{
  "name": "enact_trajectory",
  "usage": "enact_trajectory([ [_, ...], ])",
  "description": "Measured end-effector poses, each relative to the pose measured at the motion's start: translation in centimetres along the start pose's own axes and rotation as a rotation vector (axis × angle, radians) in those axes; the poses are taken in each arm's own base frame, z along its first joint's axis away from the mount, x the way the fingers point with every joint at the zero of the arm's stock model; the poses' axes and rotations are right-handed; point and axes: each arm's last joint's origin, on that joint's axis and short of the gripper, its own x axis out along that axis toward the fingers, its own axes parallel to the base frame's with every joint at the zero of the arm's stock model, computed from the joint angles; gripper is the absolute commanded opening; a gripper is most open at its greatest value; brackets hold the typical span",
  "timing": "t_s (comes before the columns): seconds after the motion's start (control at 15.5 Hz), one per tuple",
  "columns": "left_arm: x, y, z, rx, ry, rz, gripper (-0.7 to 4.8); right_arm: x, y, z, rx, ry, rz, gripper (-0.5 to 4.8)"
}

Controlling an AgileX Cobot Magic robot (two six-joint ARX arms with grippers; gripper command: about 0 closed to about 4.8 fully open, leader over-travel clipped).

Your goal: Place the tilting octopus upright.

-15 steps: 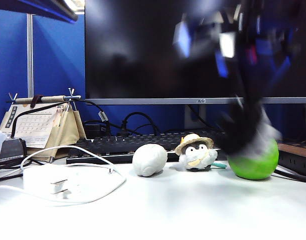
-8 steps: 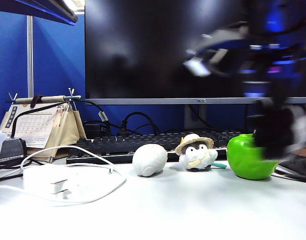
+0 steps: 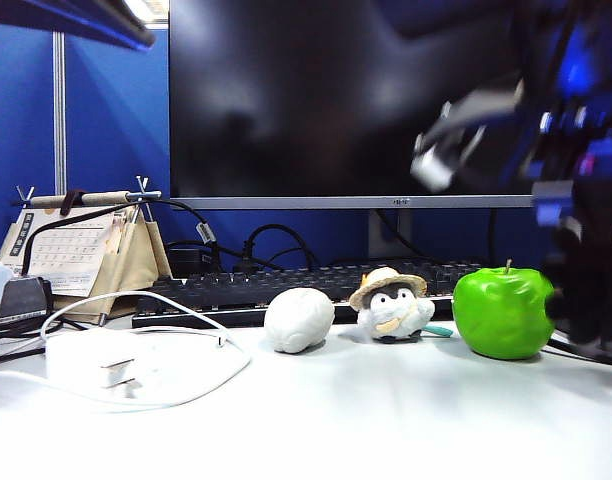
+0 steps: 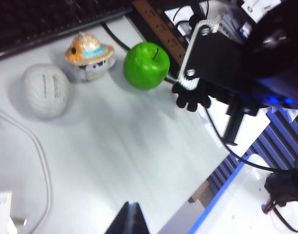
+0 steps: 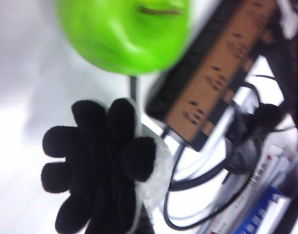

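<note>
Two arms are at work, and neither shows itself cleanly. From the front, the right arm is a dark blur at the right edge of the table, and the right gripper (image 3: 586, 300) is lost in that smear just beside the green apple (image 3: 503, 312). The octopus (image 5: 107, 168) is carried there: the right wrist view fills with the black undersides of its stubby tentacles, fanned out, with a rim of light grey plush along one side. Its head, eyes and mouth are hidden, so I cannot say which way it faces. The right gripper's fingers do not show themselves in that view either; they are closed tight on the octopus, which hangs clear of the table with the apple's blurred green bulk (image 5: 124, 31) close behind it.

From the left wrist view the same black tentacles (image 4: 192, 97) poke out under the right arm's dark wrist block, just beside the apple (image 4: 146, 65) and above the pale table (image 4: 129, 161). Only a dark pointed tip of the left gripper (image 4: 129, 222) shows at the frame's edge; whether its fingers are parted I cannot tell.

Left of the apple stand the straw-hatted penguin (image 3: 391, 303) and the white lump (image 3: 299, 319), in front of the keyboard (image 3: 236, 290). A white cable (image 3: 146, 345) loops on the table's left side.
</note>
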Motion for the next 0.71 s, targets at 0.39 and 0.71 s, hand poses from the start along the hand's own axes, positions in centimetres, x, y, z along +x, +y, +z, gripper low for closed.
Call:
enact_trajectory([
  [0.39, 0.0, 0.2, -0.7, -0.029, 0.065, 0.021, -0.02, 2.4, 2.8, 2.2, -0.037, 0.025, 0.079, -0.04],
  [0.71, 0.0, 0.2, -0.7, -0.029, 0.064, 0.021, -0.02, 1.4, 5.1, 3.5, 0.058, -0.095, 0.287, -0.04],
])
